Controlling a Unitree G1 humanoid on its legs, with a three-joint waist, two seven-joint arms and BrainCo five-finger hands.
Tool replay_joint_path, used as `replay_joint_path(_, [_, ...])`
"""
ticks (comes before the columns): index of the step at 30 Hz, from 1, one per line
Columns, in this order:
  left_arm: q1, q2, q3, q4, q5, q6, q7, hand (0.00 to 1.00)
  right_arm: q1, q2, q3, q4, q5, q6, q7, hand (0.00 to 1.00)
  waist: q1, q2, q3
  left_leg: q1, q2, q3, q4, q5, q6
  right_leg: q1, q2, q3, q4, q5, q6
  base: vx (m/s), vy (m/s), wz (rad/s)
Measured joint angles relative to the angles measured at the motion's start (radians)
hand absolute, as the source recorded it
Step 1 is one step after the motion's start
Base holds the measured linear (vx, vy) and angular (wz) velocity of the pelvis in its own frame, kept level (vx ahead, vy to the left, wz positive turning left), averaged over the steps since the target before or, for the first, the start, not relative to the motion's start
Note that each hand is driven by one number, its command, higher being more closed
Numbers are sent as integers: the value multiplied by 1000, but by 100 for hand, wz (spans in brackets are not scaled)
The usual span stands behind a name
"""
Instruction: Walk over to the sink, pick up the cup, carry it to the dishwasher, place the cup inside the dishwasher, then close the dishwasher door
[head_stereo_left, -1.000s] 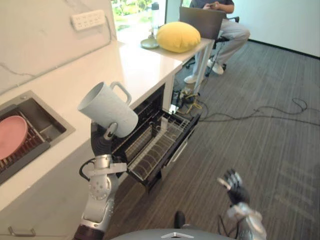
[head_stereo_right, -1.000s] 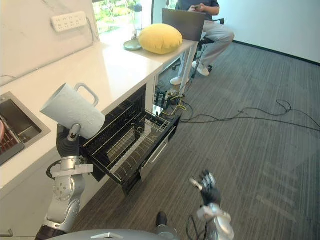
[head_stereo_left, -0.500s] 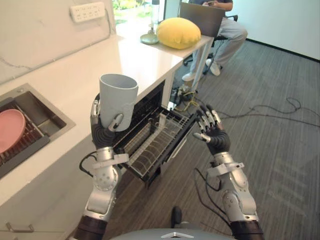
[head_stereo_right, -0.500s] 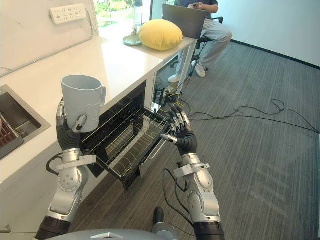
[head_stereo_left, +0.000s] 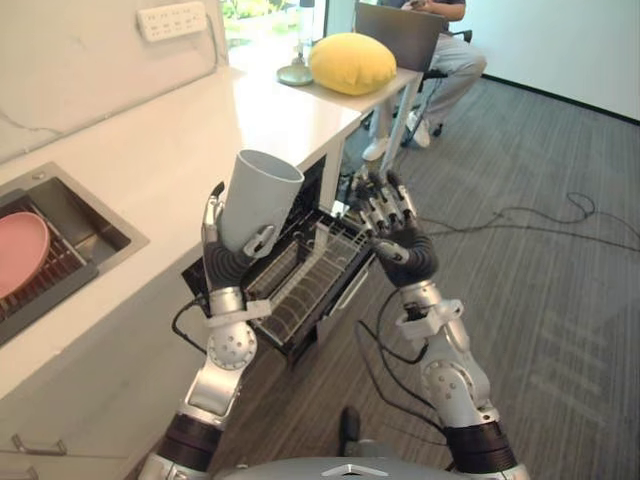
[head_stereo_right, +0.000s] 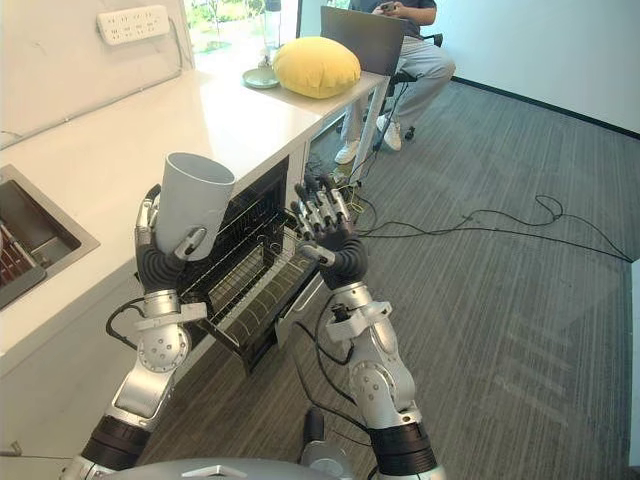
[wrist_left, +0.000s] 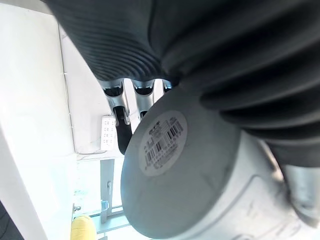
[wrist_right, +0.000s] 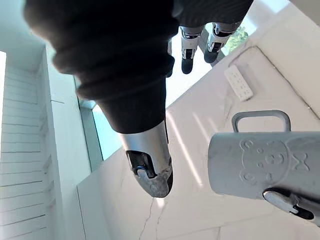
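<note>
In the left eye view, the left hand (head_stereo_left: 232, 262) has its fingers and thumb curled round the lower body of a pale grey cup (head_stereo_left: 260, 195). The cup is tilted, mouth upward, above the pulled-out dishwasher rack (head_stereo_left: 318, 272). The right hand (head_stereo_left: 398, 240) is raised just beside the cup, fingers straight and spread, holding nothing. The sink (head_stereo_left: 95, 232), with a pink plate (head_stereo_left: 20, 262) in it, lies well apart.

The right eye view shows the same wrap, low on the cup's smooth wall, with no handle on the near side.

The left wrist view looks at the cup's flat base and its barcode label (wrist_left: 164, 135), with fingers (wrist_left: 121, 117) lying along the wall.

In the right wrist view the cup's loop handle (wrist_right: 261, 120) stands free of any finger.

The cup looks rigid, and light since it is empty. Its plain wall may slip in a loose hold. Whether it is ceramic or plastic I cannot tell, so treat it as chippable. A hold round the body suits it, and the handle is spare.
</note>
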Motion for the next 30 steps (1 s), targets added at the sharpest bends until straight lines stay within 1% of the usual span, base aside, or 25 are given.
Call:
replay_joint_path(4, [-16,-5,-4,33,59,0,69,100,-3,2,49,-1,30,34,-25,0,4,0,0,0,-2,-1,0,0,0,0,-2,0,5,3,1,0,0,0])
replay_joint_path(6, [-18,-6,-5,38,125,-1,139,100,-4,3,74,-1,63,56,-57,0,5,-1,-1,0,-3,-2,-1,0,1,1,-4,0,5,3,2,0,0,0])
replay_joint_path(8, [-21,-7,-10,38,192,-2,197,100,-4,6,85,-1,87,69,-88,0,8,-1,-1,-1,-4,-3,0,0,1,1,-5,1,5,4,2,0,0,0])
replay_joint_path(9, [-21,-7,-10,39,221,-2,219,100,-4,12,94,-1,87,68,-98,0,8,-1,-1,-2,-5,-3,0,0,1,1,-6,1,5,5,3,0,0,0])
replay_joint_path(12, [-22,-7,-16,55,304,-2,259,100,-4,14,120,-1,87,68,-116,0,6,-2,-2,-2,-7,-2,1,1,2,0,-8,2,5,7,3,-21,-7,-1])
replay_joint_path(15, [-24,-5,-36,83,339,1,282,100,-4,24,122,-1,87,68,-121,0,7,-4,-5,-1,-8,0,2,1,3,-1,-8,3,4,8,4,-10,-4,-1])
replay_joint_path(17, [-24,-6,-45,86,369,16,302,100,-4,27,145,-1,87,68,-160,0,6,-9,-10,-1,-8,4,2,1,3,-3,-8,5,2,9,3,-26,-13,-4])
replay_joint_path(18, [-25,-6,-46,87,372,21,303,100,-4,27,152,-1,87,68,-161,0,5,-10,-11,-1,-8,4,2,1,3,-3,-8,5,2,9,3,-19,-12,-4])
replay_joint_path(22, [-28,-5,-58,123,440,68,320,100,-5,27,172,-2,87,67,-196,0,6,-15,-19,-3,-9,8,2,1,3,-7,-8,8,2,10,3,-5,-4,-2])
replay_joint_path(27, [-35,-4,-91,147,469,75,332,100,-15,27,216,-8,87,67,-204,0,7,-15,-25,-5,-10,10,2,1,3,-11,-8,9,5,11,2,0,0,0])
replay_joint_path(30, [-37,-5,-99,154,484,76,342,100,-30,27,237,-17,87,67,-238,0,6,-15,-29,-6,-10,9,2,1,3,-11,-8,9,5,11,2,0,0,0])
